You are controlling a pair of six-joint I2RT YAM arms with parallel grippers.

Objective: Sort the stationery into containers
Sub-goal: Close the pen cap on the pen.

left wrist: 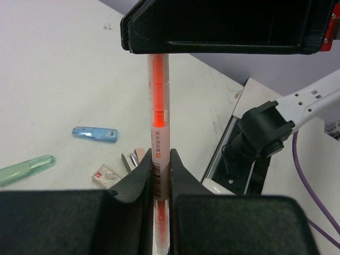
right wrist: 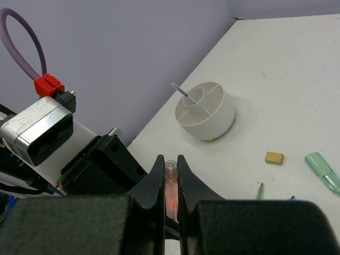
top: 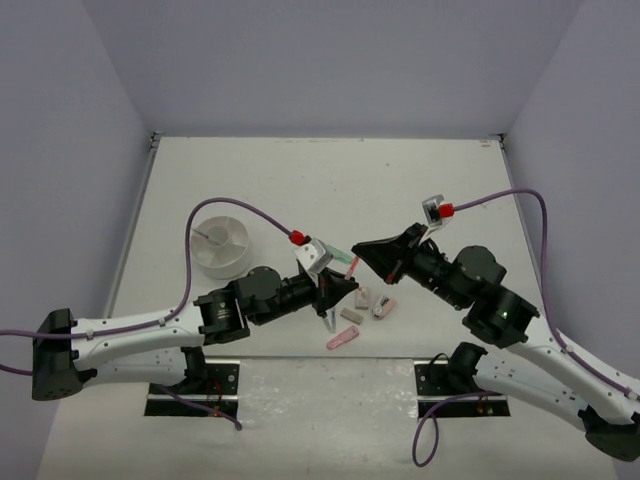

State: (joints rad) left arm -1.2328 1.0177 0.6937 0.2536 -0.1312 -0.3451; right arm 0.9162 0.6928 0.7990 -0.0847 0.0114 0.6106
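Observation:
Both grippers are shut on one orange pen (left wrist: 158, 106), held off the table. My left gripper (left wrist: 159, 159) clamps its labelled lower part. My right gripper (right wrist: 170, 159) clamps its clear end (right wrist: 170, 172). In the top view the left gripper (top: 345, 290) and the right gripper (top: 365, 252) meet tip to tip above the loose stationery. The round white divided holder (top: 222, 248) stands to the left, also in the right wrist view (right wrist: 207, 114), with a thin grey-blue pen (right wrist: 183, 91) standing in it.
On the table lie a blue marker (left wrist: 95, 134), a green marker (left wrist: 24, 169), a pink marker (top: 343, 338), a tan eraser (right wrist: 274, 157) and small eraser blocks (top: 384, 307). Purple walls close three sides.

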